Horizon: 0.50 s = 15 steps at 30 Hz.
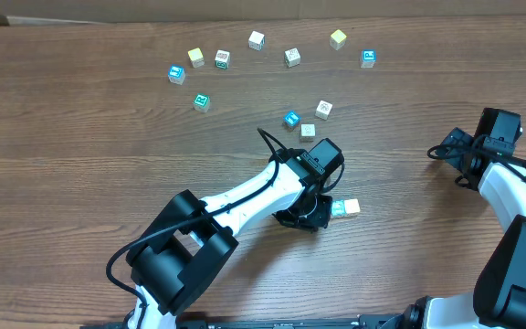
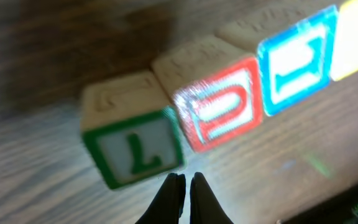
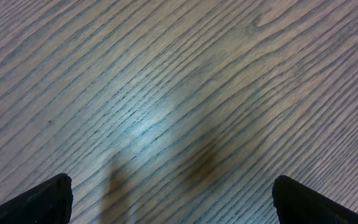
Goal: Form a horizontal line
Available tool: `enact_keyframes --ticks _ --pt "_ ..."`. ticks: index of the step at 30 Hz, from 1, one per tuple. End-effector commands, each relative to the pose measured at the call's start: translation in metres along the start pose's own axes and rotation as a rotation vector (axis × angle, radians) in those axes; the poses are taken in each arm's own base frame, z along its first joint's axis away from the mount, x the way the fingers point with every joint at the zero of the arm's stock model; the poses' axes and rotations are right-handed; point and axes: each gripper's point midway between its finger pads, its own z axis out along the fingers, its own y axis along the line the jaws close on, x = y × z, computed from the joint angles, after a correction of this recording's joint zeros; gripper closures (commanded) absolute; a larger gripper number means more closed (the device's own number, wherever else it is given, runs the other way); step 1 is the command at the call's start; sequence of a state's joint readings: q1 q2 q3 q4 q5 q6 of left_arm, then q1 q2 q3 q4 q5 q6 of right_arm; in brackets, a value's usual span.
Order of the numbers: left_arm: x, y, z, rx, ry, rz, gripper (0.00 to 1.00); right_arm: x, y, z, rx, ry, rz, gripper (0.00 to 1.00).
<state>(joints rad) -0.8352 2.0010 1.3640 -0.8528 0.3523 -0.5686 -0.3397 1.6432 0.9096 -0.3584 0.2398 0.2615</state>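
Observation:
The horizontal line (image 2: 229, 87) is a row of touching cubes in the left wrist view: a white-green cube (image 2: 132, 152), a red one (image 2: 219, 109), a teal one (image 2: 294, 62) and a yellow one (image 2: 356, 37). The row slants up to the right. In the overhead view only its teal (image 1: 340, 209) and yellow (image 1: 352, 206) cubes show; the rest is hidden under my left gripper (image 1: 313, 215). My left gripper (image 2: 183, 180) is shut and empty, its tips just in front of the white-green cube. My right gripper (image 1: 444, 153) is open and empty over bare wood (image 3: 173, 199).
Several loose cubes lie in an arc at the back of the table, from a teal one (image 1: 176, 74) to another teal one (image 1: 368, 58). Nearer ones (image 1: 308, 131) sit just behind the left arm. The right arm stands at the right edge.

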Motion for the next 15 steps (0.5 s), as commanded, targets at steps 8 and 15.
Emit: enact_keyframes --ticks 8,15 --pt "-0.003 -0.002 -0.051 -0.029 -0.085 0.075 0.96 -0.004 0.0 0.0 0.0 -0.011 0.007 0.0" --pt "-0.021 0.038 -0.055 -0.221 -0.182 0.017 0.96 -0.004 0.0 0.0 0.0 -0.011 0.007 0.0"
